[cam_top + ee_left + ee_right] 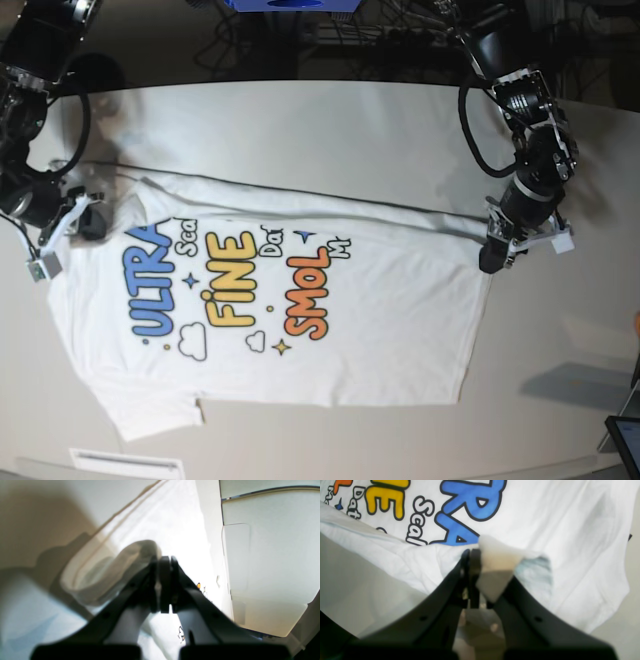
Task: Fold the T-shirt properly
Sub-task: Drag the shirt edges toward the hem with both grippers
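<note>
We see the T-shirt [300, 320], print upward, spread across the worktop [330, 120], its far long edge doubled inward. The left tool [494, 256] is clenched on the hem end near the worktop's right edge; the right tool [476, 555] pinches a shoulder-end fold near the left edge. We judge the thin, limp cotton light and crease-prone, best gripped at seams and corners.

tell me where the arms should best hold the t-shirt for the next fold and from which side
Probably right where they hold it now: the far folded edge. The T-shirt lies flat, print up, its far long side already doubled over into a straight crease. The right gripper pinches that edge at the collar end, the left gripper at the hem end. Gripping the edge's two ends, each from outside, keeps it taut.
</note>
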